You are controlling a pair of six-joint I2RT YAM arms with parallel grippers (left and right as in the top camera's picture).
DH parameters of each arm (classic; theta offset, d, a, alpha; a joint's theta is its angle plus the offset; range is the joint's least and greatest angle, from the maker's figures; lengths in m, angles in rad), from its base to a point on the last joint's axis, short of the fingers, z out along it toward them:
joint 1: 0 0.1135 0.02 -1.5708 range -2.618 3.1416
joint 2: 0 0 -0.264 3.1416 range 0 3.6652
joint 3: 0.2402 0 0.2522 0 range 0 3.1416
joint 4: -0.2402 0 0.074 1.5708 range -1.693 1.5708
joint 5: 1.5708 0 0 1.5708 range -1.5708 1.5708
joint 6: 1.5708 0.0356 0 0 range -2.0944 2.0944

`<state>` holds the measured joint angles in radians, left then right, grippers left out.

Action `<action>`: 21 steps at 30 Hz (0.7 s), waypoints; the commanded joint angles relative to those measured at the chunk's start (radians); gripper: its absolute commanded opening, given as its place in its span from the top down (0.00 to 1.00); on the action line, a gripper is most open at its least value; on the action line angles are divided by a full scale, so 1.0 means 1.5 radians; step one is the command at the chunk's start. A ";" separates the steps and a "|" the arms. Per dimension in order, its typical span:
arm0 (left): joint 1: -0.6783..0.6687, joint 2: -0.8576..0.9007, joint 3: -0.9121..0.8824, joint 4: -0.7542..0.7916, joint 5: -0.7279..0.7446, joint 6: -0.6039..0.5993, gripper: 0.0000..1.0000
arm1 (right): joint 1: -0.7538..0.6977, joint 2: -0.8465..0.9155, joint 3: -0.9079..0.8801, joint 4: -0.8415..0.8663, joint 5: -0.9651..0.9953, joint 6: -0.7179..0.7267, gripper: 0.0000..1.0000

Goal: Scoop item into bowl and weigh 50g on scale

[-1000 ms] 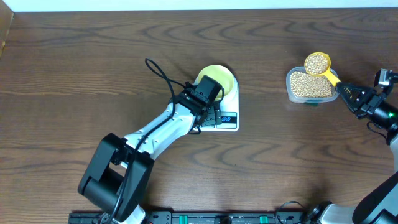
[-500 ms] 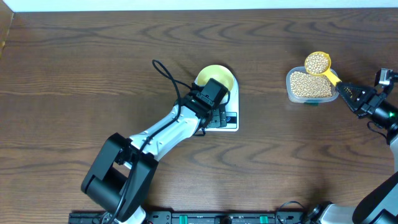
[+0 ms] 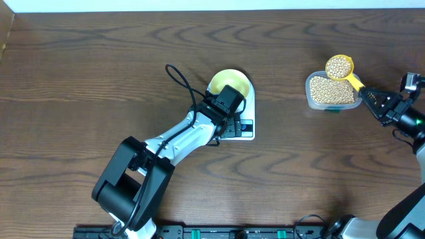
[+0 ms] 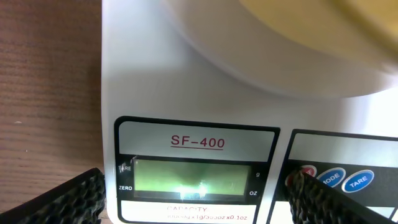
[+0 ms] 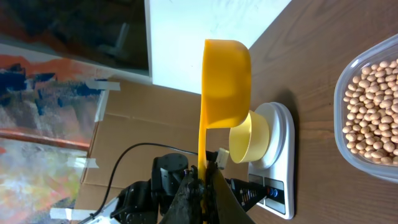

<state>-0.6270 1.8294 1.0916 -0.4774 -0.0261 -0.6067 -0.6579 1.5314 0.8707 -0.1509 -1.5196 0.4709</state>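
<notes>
The white scale [image 3: 247, 133] carries the pale yellow bowl [image 3: 232, 82] on its platform. My left gripper [image 3: 230, 123] is open low over the scale's front. In the left wrist view its fingertips [image 4: 81, 193] straddle the lit green display [image 4: 193, 175], and the right one covers part of the red button [image 4: 306, 173]. The bowl [image 4: 298, 12] shows at that view's top right. My right gripper [image 3: 375, 103] is shut on the handle of the yellow scoop [image 3: 339, 66], which is heaped with beans and held above the tub. The right wrist view shows the scoop [image 5: 227, 81], bowl [image 5: 249, 144] and scale [image 5: 278, 155].
A clear plastic tub [image 3: 331, 91] of beige beans stands at the right, also in the right wrist view [image 5: 373, 112]. A black cable [image 3: 179, 81] loops left of the bowl. Cardboard and a white wall edge the table's far side.
My left arm has shifted a little to the right, bringing its open gripper further over the scale's front. The right gripper and the filled scoop have not moved.
</notes>
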 commanded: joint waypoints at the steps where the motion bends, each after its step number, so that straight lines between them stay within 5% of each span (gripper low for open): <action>1: 0.000 0.021 -0.002 0.002 -0.014 -0.006 0.06 | -0.003 0.003 -0.002 0.004 -0.026 0.005 0.99; 21: 0.003 0.025 -0.003 -0.002 -0.048 -0.006 0.05 | -0.003 0.003 -0.002 0.004 -0.026 0.005 0.99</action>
<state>-0.6266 1.8305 1.0916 -0.4679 -0.0566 -0.6067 -0.6579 1.5314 0.8707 -0.1490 -1.5196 0.4713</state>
